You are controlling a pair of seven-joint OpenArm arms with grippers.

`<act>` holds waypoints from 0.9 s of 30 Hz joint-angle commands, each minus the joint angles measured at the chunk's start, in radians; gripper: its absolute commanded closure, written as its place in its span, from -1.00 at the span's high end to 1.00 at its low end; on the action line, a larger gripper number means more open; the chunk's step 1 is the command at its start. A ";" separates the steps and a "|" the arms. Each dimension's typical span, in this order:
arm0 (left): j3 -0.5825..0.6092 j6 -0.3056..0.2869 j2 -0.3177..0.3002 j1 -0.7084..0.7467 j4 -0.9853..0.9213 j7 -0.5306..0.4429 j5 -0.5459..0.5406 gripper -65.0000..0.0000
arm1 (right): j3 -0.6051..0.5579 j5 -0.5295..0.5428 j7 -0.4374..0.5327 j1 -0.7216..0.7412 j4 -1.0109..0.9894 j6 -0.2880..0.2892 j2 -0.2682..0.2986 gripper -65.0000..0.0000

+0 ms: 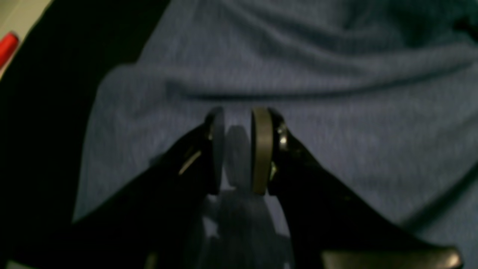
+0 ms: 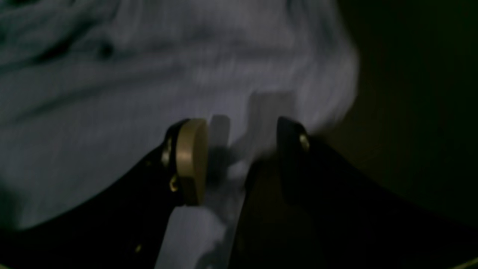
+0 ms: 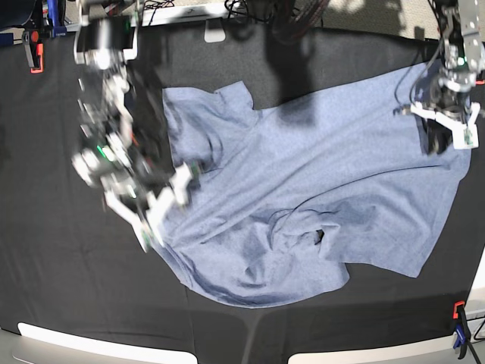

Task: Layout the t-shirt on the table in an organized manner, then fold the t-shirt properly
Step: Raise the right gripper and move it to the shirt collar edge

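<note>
Roughly spread but still rumpled, the t-shirt (image 3: 303, 197) lies across the middle of the desk (image 3: 53, 250), its long axis running on a slant from the base view's lower left up to its upper right, with a bunched knot of folds near its centre. Each arm sits at one end of that axis. The left hand (image 1: 238, 149), at the upper-right corner of the garment in the base view, has its pads (image 1: 261, 149) drawn close with a narrow gap; whether a pinch of fabric lies between them I cannot tell, as the wrist picture is dark and soft. The right hand (image 2: 239, 157), at the shirt's left edge in the base view, stands with its jaws parted and blurred cloth showing in the gap, not clamped. Judging from this, the coming move turns on the right hand: the edge it must take lies directly beneath and ahead of it, far nearer than to the other arm, so that a pull away from the left hand along the slanted axis would stretch the wrinkles flat.
</note>
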 commanded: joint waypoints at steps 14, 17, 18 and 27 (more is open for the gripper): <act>-0.167 -0.132 -0.015 0.099 0.066 -0.027 -0.119 -0.64 | 0.224 0.131 -0.100 -0.138 0.018 0.050 -0.057 -0.10; -0.170 -0.132 -0.014 0.102 0.066 -0.026 -0.119 -0.64 | 0.204 0.112 -0.100 -0.138 0.010 0.052 -0.103 -0.10; -0.170 -0.132 -0.014 0.102 0.066 -0.026 -0.119 -0.64 | 0.199 0.082 -0.101 -0.138 0.003 0.050 -0.121 -0.11; -0.170 -0.132 -0.015 0.101 0.066 -0.027 -0.119 -0.64 | 0.180 0.026 -0.098 -0.138 -0.016 0.011 -0.172 -0.39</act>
